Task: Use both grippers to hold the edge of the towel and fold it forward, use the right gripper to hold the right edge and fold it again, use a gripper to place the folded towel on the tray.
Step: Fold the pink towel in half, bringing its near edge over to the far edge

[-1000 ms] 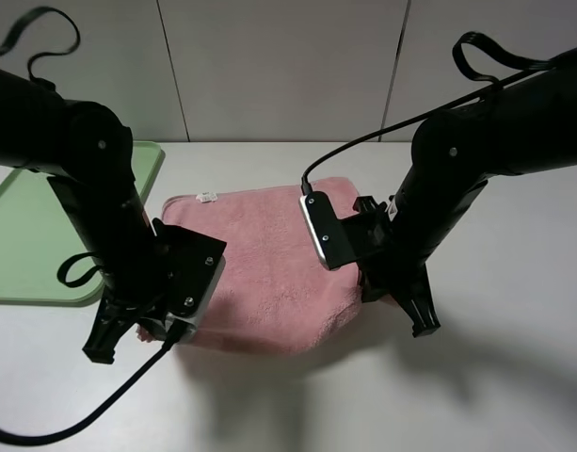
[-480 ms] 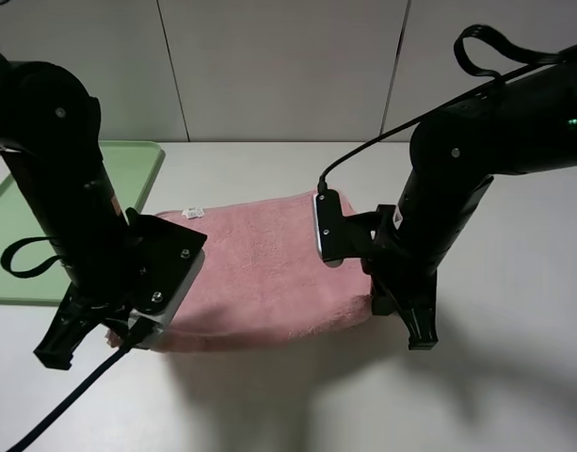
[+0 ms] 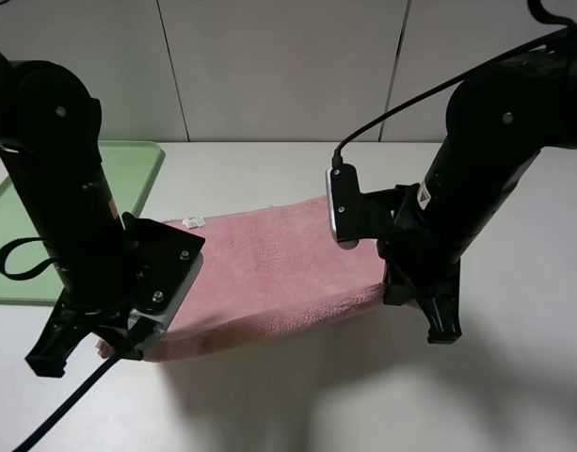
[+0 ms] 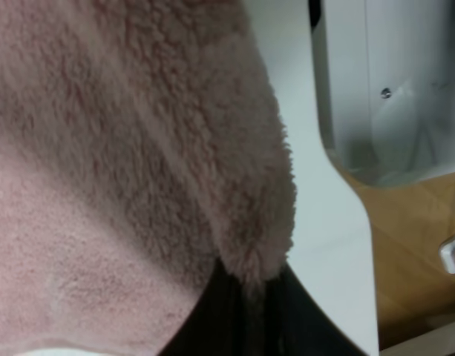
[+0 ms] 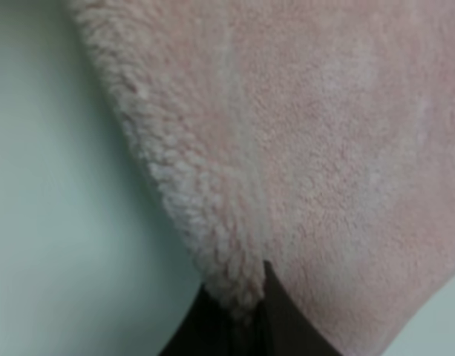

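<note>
The pink towel (image 3: 269, 268) is stretched between both grippers, with its near edge lifted off the white table and its far edge with a small white label (image 3: 192, 222) resting on the table. My left gripper (image 3: 114, 344) is shut on the towel's near left corner. My right gripper (image 3: 393, 287) is shut on the near right corner. In the left wrist view the fluffy towel edge (image 4: 101, 148) is pinched in my gripper (image 4: 246, 297). In the right wrist view the towel (image 5: 323, 133) is pinched in my gripper (image 5: 238, 311) the same way.
The light green tray (image 3: 147, 174) lies at the back left of the table, behind my left arm. Bare white table (image 3: 297, 405) runs in front of the towel and to the right. A grey panelled wall stands behind.
Both grippers have moved apart and up with the towel's corners. The towel went from slack and bunched to taut, and its far edge slid a little toward the front.
</note>
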You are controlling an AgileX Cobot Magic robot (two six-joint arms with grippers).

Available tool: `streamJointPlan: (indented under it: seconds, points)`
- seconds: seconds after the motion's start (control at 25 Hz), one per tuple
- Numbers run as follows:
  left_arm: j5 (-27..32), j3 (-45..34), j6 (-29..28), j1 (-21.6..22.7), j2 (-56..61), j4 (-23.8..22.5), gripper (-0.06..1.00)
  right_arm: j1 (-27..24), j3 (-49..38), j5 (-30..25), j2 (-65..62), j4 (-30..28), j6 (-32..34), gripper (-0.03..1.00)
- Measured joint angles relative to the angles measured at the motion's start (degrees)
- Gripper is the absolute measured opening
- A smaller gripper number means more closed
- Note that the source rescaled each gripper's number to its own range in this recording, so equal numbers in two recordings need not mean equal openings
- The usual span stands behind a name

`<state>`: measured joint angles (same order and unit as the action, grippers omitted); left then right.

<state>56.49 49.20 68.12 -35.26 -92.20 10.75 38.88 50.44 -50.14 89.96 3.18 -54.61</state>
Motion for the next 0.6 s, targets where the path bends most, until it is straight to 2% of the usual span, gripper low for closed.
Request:
streamJointPlan:
  seconds: [0.32,0.6]
  points:
    - [4.56,0.12,-0.49,0.00,0.95,1.74,0.00,0.19,-0.01,-4.65,-5.10,1.83,0.14,0.00]
    - [4.96,0.12,-1.25,0.00,8.45,2.08,0.00,0.19,-0.01,-8.69,-6.67,1.87,1.46,0.00]
